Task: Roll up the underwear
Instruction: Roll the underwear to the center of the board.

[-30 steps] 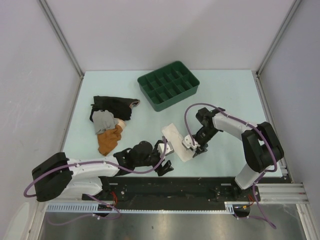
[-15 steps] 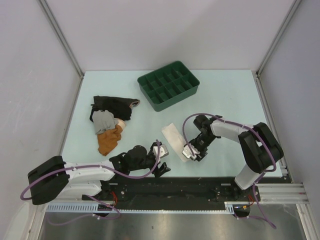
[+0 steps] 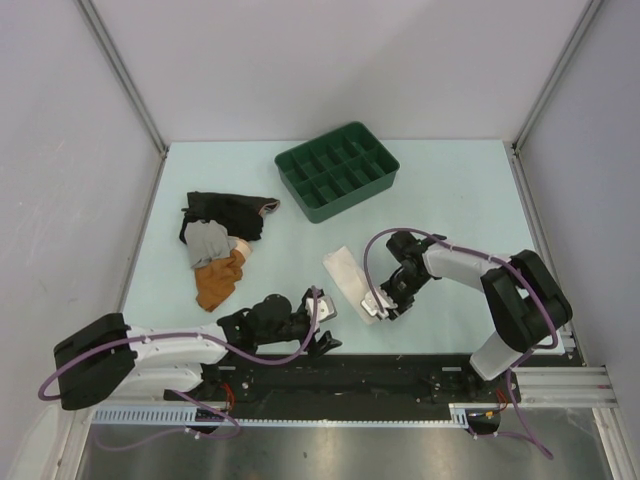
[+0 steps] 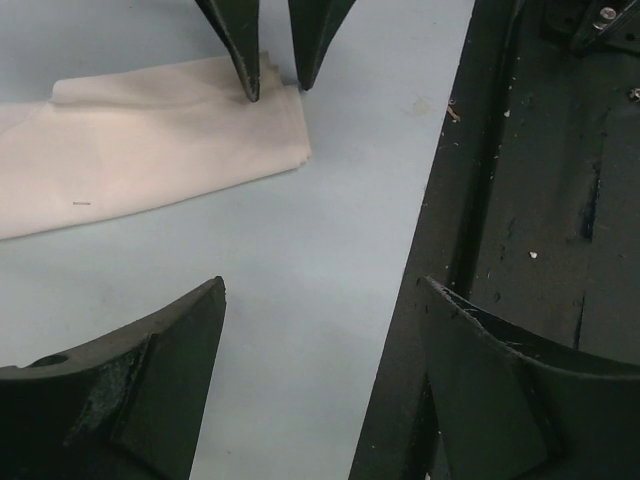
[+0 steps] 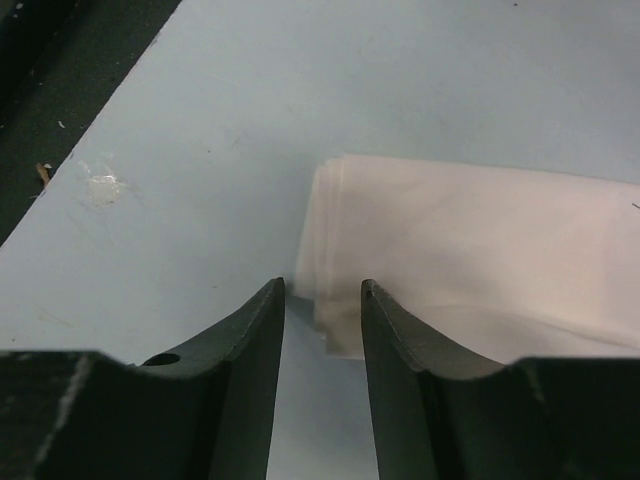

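Since the underwear (image 3: 347, 280) lies flat as a folded strip on the table (image 3: 450, 190), just inside its near edge and between the 2 grippers, the roll looks not yet begun. The right gripper (image 5: 322, 287) stands at the strip's near end, jaws narrowly apart. Its tips touch the edge, bare table shows in the gap, and nothing is clamped. The left gripper (image 4: 322, 285) hovers low beside that end, jaws wide, holding nothing. The stacked layers there may part, so closing jaws could catch only 1 layer or slip off, opening the fold. With its far end unpinned, the strip might slide rather than curl.
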